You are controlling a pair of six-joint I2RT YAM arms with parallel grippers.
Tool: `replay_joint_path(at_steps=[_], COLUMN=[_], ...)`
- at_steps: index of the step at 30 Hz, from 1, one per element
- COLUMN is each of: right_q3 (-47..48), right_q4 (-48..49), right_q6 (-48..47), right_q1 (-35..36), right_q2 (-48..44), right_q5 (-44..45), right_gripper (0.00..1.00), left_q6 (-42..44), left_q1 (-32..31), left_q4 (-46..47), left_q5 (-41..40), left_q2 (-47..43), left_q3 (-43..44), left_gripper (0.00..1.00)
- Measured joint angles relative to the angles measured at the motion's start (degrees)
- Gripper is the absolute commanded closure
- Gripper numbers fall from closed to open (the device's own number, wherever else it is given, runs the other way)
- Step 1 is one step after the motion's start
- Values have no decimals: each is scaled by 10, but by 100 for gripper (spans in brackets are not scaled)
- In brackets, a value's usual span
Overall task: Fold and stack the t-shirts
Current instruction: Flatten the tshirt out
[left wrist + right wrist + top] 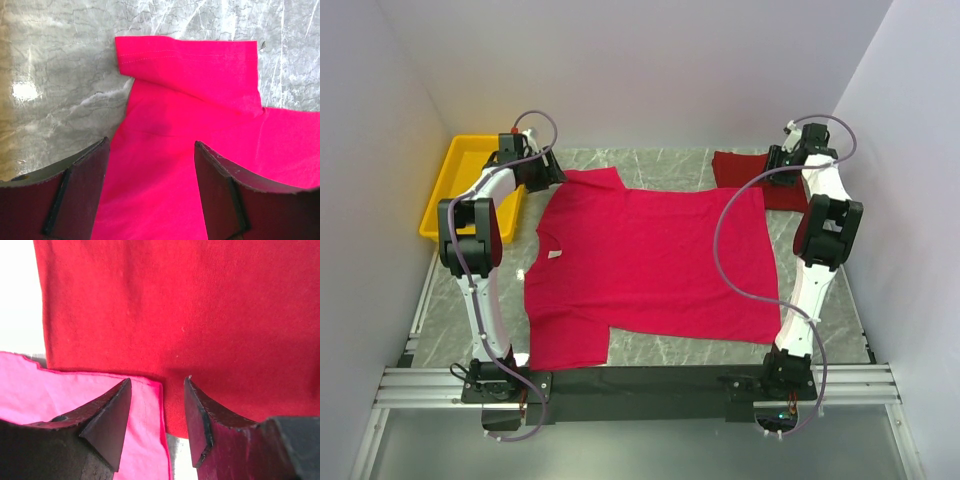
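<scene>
A: Left gripper (pixel 151 145)?

B: Jaws wide apart, nothing held. It hangs over the pink t-shirt (pixel 200 75), just below the far sleeve. The cloth lies flat between the fingers.

A: Right gripper (pixel 157 381)?

B: Jaws about half apart, nothing pinched as far as I can see. The fingers straddle the pink shirt's corner edge, left finger (pixel 107 420) over pink, right finger over the maroon t-shirt (pixel 175 305).

A: Where are the shirts?

B: The pink one (pixel 650 265) is spread flat in the middle of the grey marble table (pixel 670 350), with the neck to the left, the hem to the right, one sleeve far and one near. A white neck label (pixel 555 255) shows at the collar. The maroon one (pixel 730 168) sits at the far right, partly behind the right arm. The pink shirt's far right corner lies on top of it, touching.

A: Any containers?

B: One yellow tray (pixel 438 190) at the far left, beside the table's edge. The left arm covers its right side, and the part I can see is plain yellow floor. Neither shirt is in it.

A: Counts?

B: Two arms, two grippers, two t-shirts, one tray, one label.
</scene>
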Motion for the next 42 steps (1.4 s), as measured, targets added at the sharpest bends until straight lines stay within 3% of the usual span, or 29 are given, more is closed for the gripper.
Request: replay_joint_path(at_steps=[16, 23, 27, 31, 36, 39, 42], right_q3=[67, 79, 79, 79, 78, 78, 78], right_q4=[-75, -85, -88, -90, -91, -92, -94], right_q6=[-12, -13, -13, -12, -12, -12, -12], right_q1=[2, 3, 3, 3, 3, 3, 3], right_q2=[58, 58, 58, 58, 58, 58, 58], right_q5=[-17, -30, -43, -57, -57, -54, -54], right_gripper=[57, 67, 64, 55, 54, 58, 70], left_q6=[-2, -2, -2, 0, 0, 0, 0], left_q1=[0, 0, 0, 0, 0, 0, 0], left_q4=[-9, -11, -14, -16, -19, -21, -22], left_q5=[1, 5, 6, 7, 7, 8, 8], left_q2=[-1, -1, -1, -1, -1, -1, -1], left_q3=[-19, -19, -19, -18, -18, -18, -18], left_gripper=[27, 27, 27, 27, 27, 27, 27])
